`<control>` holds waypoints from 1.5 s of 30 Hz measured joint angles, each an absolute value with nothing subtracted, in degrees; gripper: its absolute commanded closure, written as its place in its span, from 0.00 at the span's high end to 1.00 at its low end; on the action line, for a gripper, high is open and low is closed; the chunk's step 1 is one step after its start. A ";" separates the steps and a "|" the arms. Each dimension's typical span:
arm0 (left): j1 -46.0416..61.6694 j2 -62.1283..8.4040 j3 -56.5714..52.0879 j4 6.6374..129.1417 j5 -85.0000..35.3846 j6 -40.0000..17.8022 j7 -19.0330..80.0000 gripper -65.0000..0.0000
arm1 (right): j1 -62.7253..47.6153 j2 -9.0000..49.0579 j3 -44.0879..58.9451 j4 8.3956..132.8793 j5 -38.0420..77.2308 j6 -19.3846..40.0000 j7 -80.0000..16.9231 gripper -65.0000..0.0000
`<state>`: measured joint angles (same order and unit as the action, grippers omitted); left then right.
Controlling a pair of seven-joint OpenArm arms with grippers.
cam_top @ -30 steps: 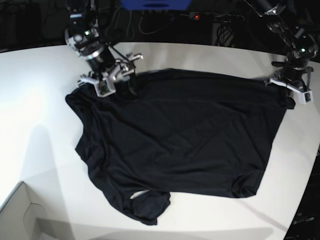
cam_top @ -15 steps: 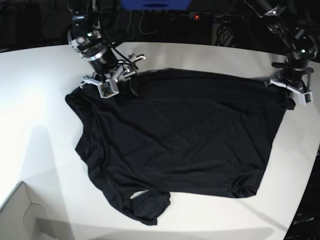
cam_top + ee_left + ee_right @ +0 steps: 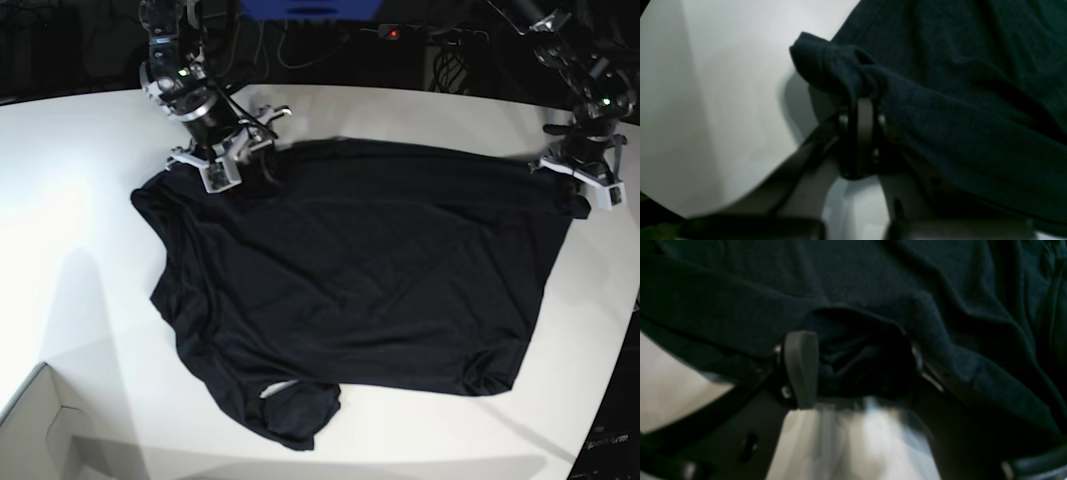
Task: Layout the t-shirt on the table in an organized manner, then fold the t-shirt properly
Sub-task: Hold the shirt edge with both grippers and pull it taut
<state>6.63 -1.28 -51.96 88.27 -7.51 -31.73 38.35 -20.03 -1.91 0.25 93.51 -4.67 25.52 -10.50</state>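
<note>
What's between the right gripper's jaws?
Bunched folds of the t-shirt show between the open jaws of the right gripper; whatever lies beneath that cloth is covered.

A white cardboard box corner (image 3: pixel 36 424) is located at the lower left of the base view. A blue object (image 3: pixel 312 9) is located at the top centre of the same view.

White cardboard box corner (image 3: pixel 40 425)

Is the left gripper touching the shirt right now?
Touching. The left wrist view shows the left gripper shut on the shirt, with a bunched fold pinched between its fingers.
</note>
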 measured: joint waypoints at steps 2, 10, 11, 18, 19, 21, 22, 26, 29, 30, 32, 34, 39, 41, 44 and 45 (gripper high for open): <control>6.63 -1.28 -51.96 88.27 -7.51 -31.73 38.37 0.00 | -20.03 -1.91 0.14 93.51 -4.67 25.52 -10.50 0.42; 6.63 -1.28 -51.96 88.27 -7.51 -31.73 38.35 0.00 | -20.23 -1.91 0.49 93.51 -4.69 25.52 -10.52 0.00; 6.66 -1.28 -51.96 88.27 -7.51 -31.73 38.35 0.00 | -20.56 -1.89 0.49 93.54 -4.67 25.52 -10.44 0.00; 6.66 -1.26 -51.96 88.33 -7.51 -31.73 38.37 0.00 | -24.69 -0.56 0.93 97.08 -4.69 25.50 -10.52 0.00; 6.63 -1.26 -51.96 88.55 -7.55 -31.73 38.35 0.00 | -25.10 -0.80 1.61 98.15 -4.51 25.65 -10.35 0.00; 6.63 -1.32 -51.96 88.60 -7.51 -31.73 38.37 0.00 | -26.30 -0.84 2.98 100.27 -4.27 25.61 -9.89 0.00; 6.68 -1.34 -51.96 88.60 -7.51 -31.73 38.39 0.00 | -27.00 -0.73 3.29 101.32 -4.36 25.45 -10.02 0.00; 6.94 -1.37 -51.96 88.62 -7.53 -31.73 38.39 0.00 | -30.00 -0.73 3.09 104.20 -4.29 25.52 -10.15 0.00; 6.98 -1.41 -51.96 88.62 -7.51 -31.73 38.37 0.00 | -30.89 -0.78 3.11 105.01 -4.25 25.50 -10.07 0.00; 6.98 -1.41 -52.05 88.62 -7.51 -31.73 38.37 0.00 | -31.00 -0.80 3.09 104.99 -4.25 25.52 -10.09 0.00; 6.96 -1.28 -53.01 88.62 -7.57 -31.73 38.37 0.00 | -31.00 -0.78 3.05 104.66 -4.25 25.52 -10.15 0.00; 7.03 -1.30 -53.98 88.62 -7.57 -31.73 38.39 0.00 | -30.76 -0.75 2.92 104.01 -4.29 25.50 -10.44 0.00; 7.09 -1.41 -53.95 88.62 -7.53 -31.73 38.37 0.00 | -29.41 -0.82 2.46 103.44 -4.29 25.54 -10.55 0.19; 7.14 -1.39 -53.95 88.62 -7.51 -31.73 38.39 0.00 | -28.80 -0.80 2.50 103.39 -4.32 25.47 -10.35 0.36; 7.09 -1.39 -53.95 88.62 -7.53 -31.73 38.37 0.00 | -28.93 -0.78 1.67 103.39 -4.60 25.50 -10.59 0.56; 7.09 -1.39 -53.95 88.62 -7.51 -31.73 38.39 0.00 | -28.80 -0.80 1.08 103.37 -4.62 25.52 -10.59 0.60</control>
<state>7.09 -1.39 -53.95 88.62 -7.51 -31.73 38.39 -28.80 -0.80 1.08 103.37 -4.62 25.52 -10.59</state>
